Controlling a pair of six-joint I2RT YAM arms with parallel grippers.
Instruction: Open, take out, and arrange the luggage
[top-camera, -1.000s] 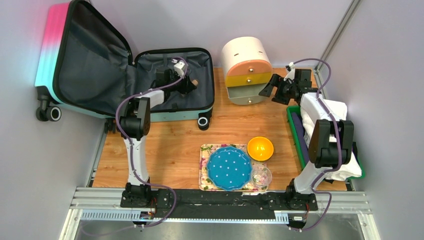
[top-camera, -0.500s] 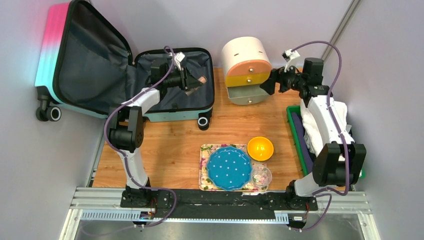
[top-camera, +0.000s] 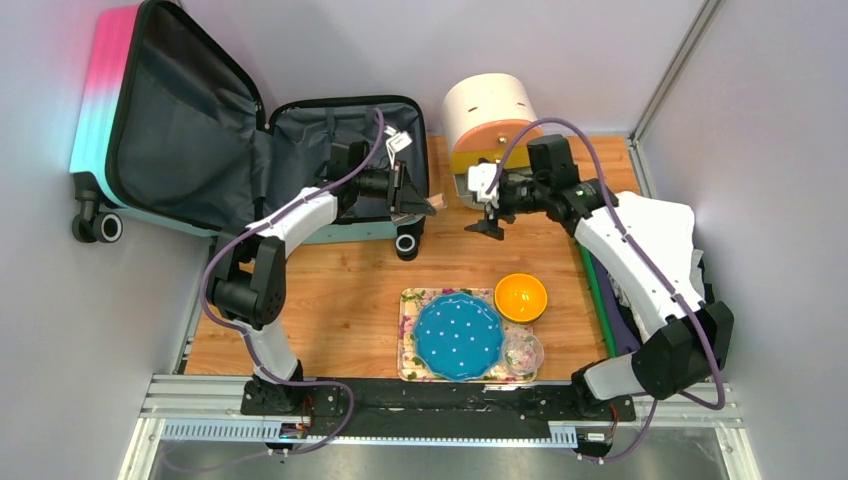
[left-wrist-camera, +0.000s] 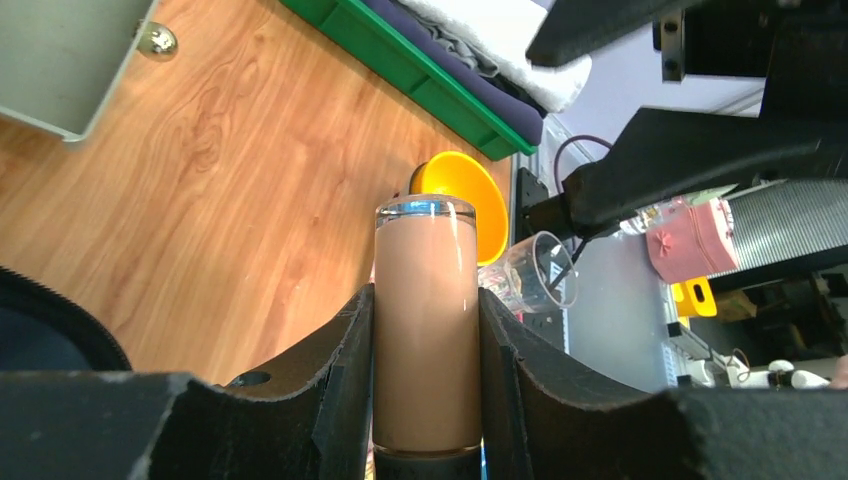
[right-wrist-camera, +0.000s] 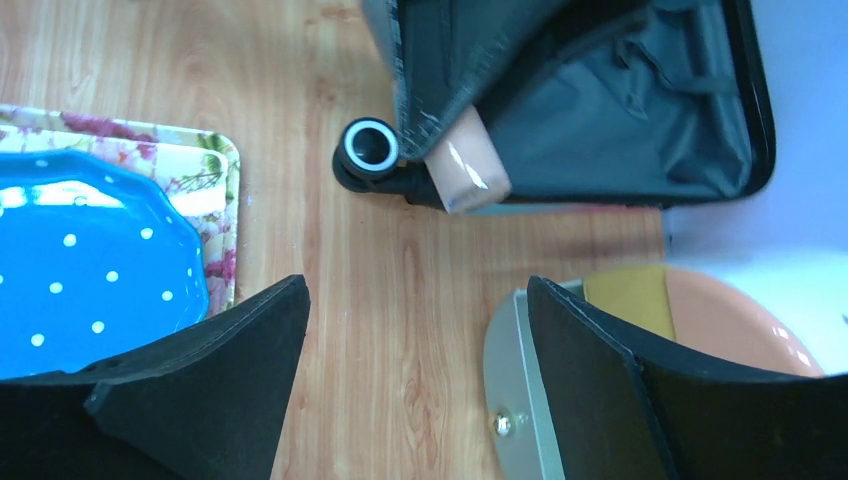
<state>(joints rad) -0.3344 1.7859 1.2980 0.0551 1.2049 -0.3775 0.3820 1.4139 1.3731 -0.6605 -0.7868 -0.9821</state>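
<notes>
The luggage (top-camera: 190, 130) lies open at the back left, pink-to-turquoise shell and dark grey lining; its lining also shows in the right wrist view (right-wrist-camera: 600, 110). My left gripper (top-camera: 418, 197) is shut on a tan cosmetic bottle (top-camera: 433, 207) and holds it over the suitcase's right front corner, above the wheel. In the left wrist view the bottle (left-wrist-camera: 426, 320) stands clamped between both fingers. My right gripper (top-camera: 484, 205) is open and empty, above the table just right of the bottle (right-wrist-camera: 465, 170), in front of the cabinet.
A round cream cabinet (top-camera: 490, 115) with its grey bottom drawer (right-wrist-camera: 530, 400) pulled out stands at the back. A green tray (top-camera: 597, 280) of folded cloths is on the right. A floral tray (top-camera: 412, 300) carries a blue plate (top-camera: 458, 335); an orange bowl (top-camera: 521, 296) and a glass bowl (top-camera: 522, 352) sit beside it.
My left gripper has carried the bottle rightward out of the suitcase to its front corner. My right arm has swung left from beside the cabinet to in front of it.
</notes>
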